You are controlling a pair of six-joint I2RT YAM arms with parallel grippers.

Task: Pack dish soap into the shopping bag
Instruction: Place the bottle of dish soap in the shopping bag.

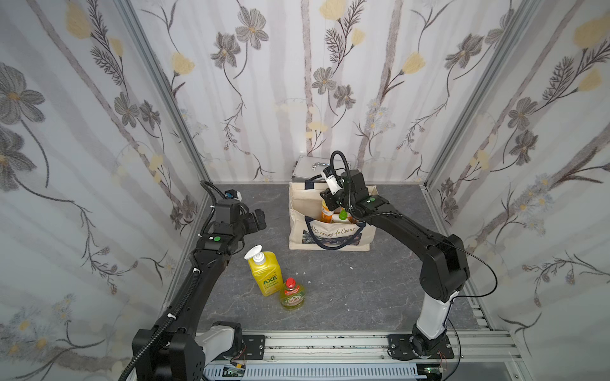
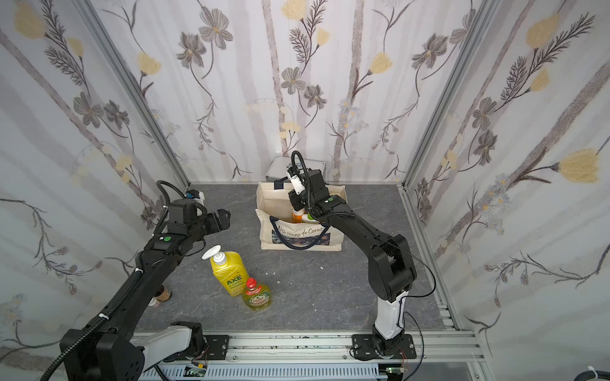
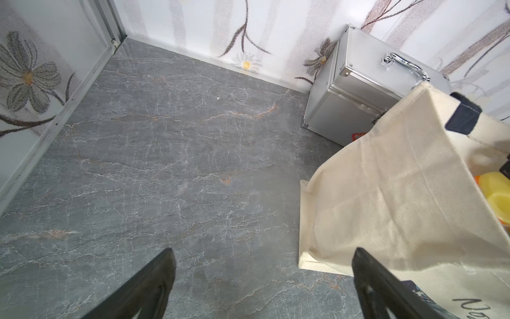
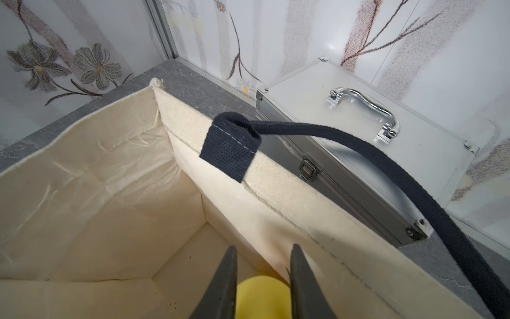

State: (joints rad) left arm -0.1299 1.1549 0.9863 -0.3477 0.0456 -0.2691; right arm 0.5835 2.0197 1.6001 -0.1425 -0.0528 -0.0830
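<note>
- Floral-papered walls (image 1: 297, 82) close in the grey marbled worktop (image 1: 346, 297) on three sides.
- Toward the back of it stands the shopping bag (image 1: 297, 227), mouth open, with its script-lettered front turned to my bases.
- A navy handle (image 4: 358, 146) hangs over the bag's rear rim onto the silver case (image 1: 308, 168), which sits just behind the bag against the back wall.
- My right hand (image 4: 264, 246) is lowered into the bag's mouth, and its fingers are closed on the yellow cap (image 4: 262, 295) of an orange bottle (image 1: 326, 212) standing upright inside.
- Next to that bottle, also inside the bag, a white bottle (image 1: 340, 218) shows its green cap. More orange shows around them, but I cannot count how many bottles are there.
- My left hand (image 3: 264, 250) hangs above bare worktop beside the bag, pointing toward it. Its fingers are spread wide and nothing is between them.
- Outside the bag, near my left arm, the yellow AXE pump bottle (image 1: 266, 275) stands upright, label toward my bases, with its white pump on top.
- The small red-capped Fairy bottle (image 1: 292, 297) sits just beside the AXE's base. I cannot tell whether the two touch.
- Both of these bottles are well apart from the bag.
</note>
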